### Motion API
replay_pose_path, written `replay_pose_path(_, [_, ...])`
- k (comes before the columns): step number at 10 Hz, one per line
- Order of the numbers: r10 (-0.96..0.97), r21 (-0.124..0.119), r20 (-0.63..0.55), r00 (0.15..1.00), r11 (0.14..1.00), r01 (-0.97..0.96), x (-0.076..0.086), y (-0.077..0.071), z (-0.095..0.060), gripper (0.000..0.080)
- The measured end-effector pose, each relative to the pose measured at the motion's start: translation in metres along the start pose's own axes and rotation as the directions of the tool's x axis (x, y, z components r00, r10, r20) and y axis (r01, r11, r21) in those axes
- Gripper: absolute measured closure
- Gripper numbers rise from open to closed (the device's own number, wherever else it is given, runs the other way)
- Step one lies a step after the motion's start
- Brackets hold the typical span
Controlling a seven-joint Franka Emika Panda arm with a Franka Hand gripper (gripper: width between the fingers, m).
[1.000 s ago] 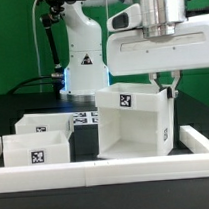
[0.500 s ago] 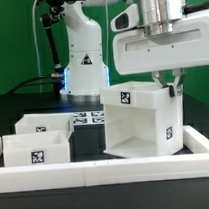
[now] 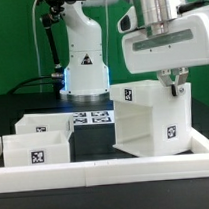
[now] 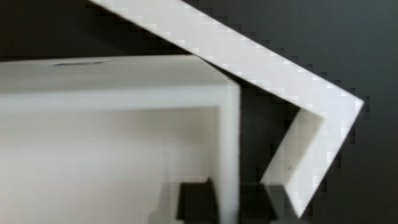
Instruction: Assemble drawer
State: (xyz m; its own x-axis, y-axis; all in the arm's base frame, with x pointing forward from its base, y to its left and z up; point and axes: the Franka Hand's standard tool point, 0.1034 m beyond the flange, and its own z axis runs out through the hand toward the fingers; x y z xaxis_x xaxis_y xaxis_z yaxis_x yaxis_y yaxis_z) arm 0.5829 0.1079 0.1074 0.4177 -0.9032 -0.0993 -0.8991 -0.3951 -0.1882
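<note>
Plastic, white and matte, makes up every furniture part we see. The drawer casing is a boxy shell of thin flat panels, open toward the camera. It carries one square black-and-white tag near its upper edge at eleven o'clock and another on its side wall at three o'clock. It sits at four o'clock in the exterior view, over the black table and just behind the long white rail. We cannot tell whether its base touches the table.

The gripper comes down from twelve o'clock onto the casing's upper edge, clamped on the thin side wall. In the wrist view that panel runs edge-on between the dark fingers.

At eight o'clock lie the rear drawer box and the front drawer box. Both are small open-topped trays with tags, close together and well apart from the casing. The marker board lies flat at the centre, its three o'clock end hidden by the casing.

The glossy, rounded robot base stands at eleven o'clock. The frame's upper edge cuts off the arm. The blurred, bent white bar in the wrist view is the corner of the long white rail.
</note>
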Motion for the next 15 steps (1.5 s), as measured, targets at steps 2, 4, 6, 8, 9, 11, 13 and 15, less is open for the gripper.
replay_pose_path(2, [0.175, 0.003, 0.01, 0.985, 0.985, -0.175, 0.002, -0.008, 0.003, 0.0758])
replay_pose_path(4, [0.299, 0.008, 0.016, 0.954, 0.954, -0.299, 0.005, -0.014, 0.005, 0.0758])
replay_pose_path(6, [0.32, 0.009, 0.019, 0.947, 0.947, -0.32, 0.009, -0.022, 0.008, 0.0758])
replay_pose_path(8, [0.32, 0.011, 0.02, 0.947, 0.947, -0.32, 0.016, -0.029, 0.009, 0.0758])
replay_pose_path(9, [0.314, 0.014, 0.021, 0.949, 0.949, -0.314, 0.017, -0.033, 0.01, 0.0757])
replay_pose_path(11, [0.307, 0.012, 0.025, 0.951, 0.952, -0.307, 0.019, -0.037, 0.01, 0.0757])
replay_pose_path(13, [0.308, 0.018, 0.021, 0.951, 0.951, -0.308, 0.022, -0.047, 0.011, 0.0757])
replay_pose_path(15, [0.3, 0.021, 0.018, 0.954, 0.954, -0.301, 0.025, -0.05, 0.012, 0.0757])
